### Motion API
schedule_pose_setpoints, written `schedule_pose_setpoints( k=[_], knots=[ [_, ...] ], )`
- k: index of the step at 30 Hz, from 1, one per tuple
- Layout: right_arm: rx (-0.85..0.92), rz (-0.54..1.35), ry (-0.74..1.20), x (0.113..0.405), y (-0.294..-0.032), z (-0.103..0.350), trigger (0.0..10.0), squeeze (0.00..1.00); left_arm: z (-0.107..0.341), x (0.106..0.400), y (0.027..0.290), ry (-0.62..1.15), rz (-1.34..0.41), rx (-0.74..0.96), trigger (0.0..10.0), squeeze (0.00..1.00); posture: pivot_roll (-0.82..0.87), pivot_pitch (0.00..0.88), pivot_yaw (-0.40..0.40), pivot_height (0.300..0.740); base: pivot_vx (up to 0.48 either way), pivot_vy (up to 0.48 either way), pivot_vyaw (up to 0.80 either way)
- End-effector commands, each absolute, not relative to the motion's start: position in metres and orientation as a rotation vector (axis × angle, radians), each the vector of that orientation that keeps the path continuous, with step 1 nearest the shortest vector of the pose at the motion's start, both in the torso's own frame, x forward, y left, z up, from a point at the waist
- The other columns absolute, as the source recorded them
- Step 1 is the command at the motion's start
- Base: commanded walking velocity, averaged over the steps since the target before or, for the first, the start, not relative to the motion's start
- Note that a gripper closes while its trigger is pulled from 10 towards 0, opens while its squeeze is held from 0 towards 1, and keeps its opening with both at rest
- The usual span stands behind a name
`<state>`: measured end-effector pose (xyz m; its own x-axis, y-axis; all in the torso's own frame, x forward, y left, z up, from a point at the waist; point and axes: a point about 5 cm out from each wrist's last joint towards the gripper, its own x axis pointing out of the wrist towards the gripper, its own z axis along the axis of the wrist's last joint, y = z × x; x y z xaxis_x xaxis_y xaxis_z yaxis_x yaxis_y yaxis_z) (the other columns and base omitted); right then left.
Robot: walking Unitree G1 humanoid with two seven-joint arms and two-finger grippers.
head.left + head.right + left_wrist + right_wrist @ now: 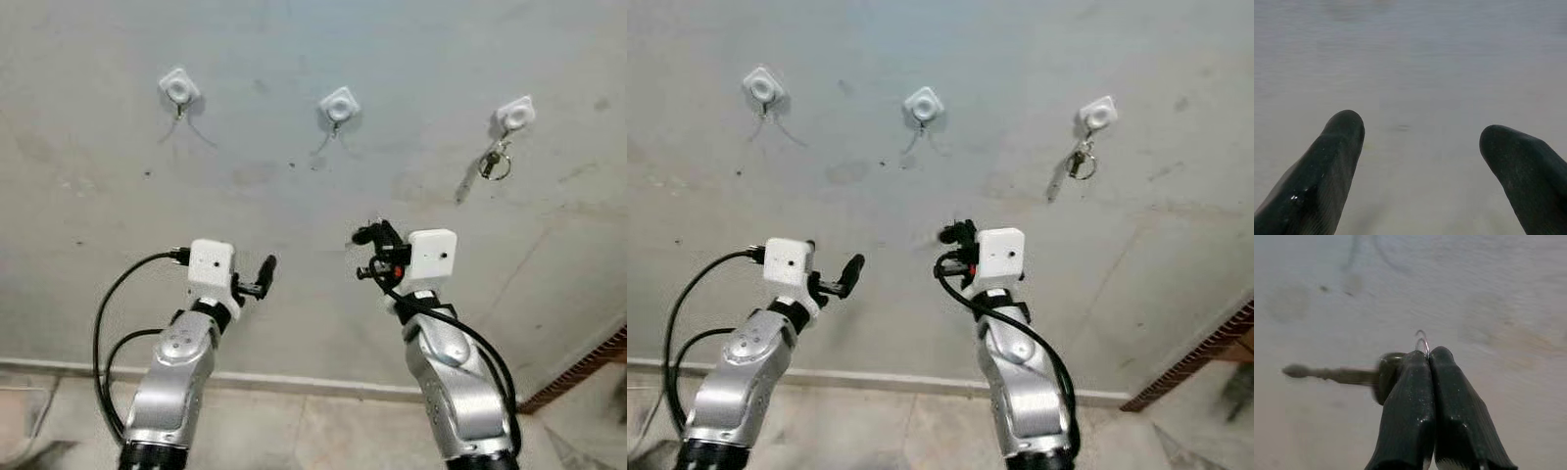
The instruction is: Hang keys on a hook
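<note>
Three white hooks sit in a row on the grey wall [294, 211]: the left hook [179, 89] at about 11 o'clock of the head view, the middle hook [339, 106] near 12, and the right hook [515, 115] toward 2 o'clock. From the right hook a set of keys on a ring [493, 162] already hangs; its blades are too small to tell apart. Both silver arms are raised side by side before the wall, below the row. The right gripper [1428, 357] is pinched tight on a key [1332, 374], whose blurred blade sticks out sideways while its head is partly hidden behind the black fingers [1405, 416]; a thin wire ring [1421, 339] peeks just above the fingertips. In the head view this key is hard to make out among the dark gripper parts. The left gripper [1420, 134] stands wide apart with nothing between its fingers, facing bare wall. The plaster is stained and scuffed, with faint marks under each hook. A pale skirting strip [284, 383] meets a tiled floor [294, 431] at 6 o'clock, and a brick edge [588, 367] cuts in at 4 o'clock.
</note>
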<state>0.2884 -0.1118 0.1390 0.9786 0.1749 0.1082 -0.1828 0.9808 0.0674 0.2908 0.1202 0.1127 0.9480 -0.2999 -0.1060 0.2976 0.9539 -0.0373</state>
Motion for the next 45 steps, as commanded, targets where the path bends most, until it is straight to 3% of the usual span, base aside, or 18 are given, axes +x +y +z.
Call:
schedule_pose_setpoints(
  k=[1,23,34,45],
  knots=[
    [0.092,0.204,-0.128,0.288,-0.104,0.145,10.0,0.0,0.118,0.291,0.129,0.094,-0.281,-0.003,10.0,0.0,0.16,0.0,-0.045,0.74,0.0,0.0,0.0],
    [0.12,0.252,-0.143,0.283,-0.095,0.148,10.0,0.0,0.131,0.283,0.134,0.041,-0.29,0.005,10.0,0.0,0.18,0.0,-0.058,0.74,0.0,0.0,0.0],
    [0.034,0.269,-0.1,0.249,-0.124,0.144,10.0,0.0,0.115,0.246,0.17,0.12,-0.25,0.066,10.0,0.0,0.17,0.014,-0.078,0.74,0.0,0.0,0.0],
    [0.013,0.275,-0.035,0.221,-0.136,0.142,10.0,0.0,0.119,0.23,0.18,0.132,-0.251,0.08,10.0,0.0,0.19,0.026,-0.087,0.74,0.0,0.0,0.0]
  ],
)
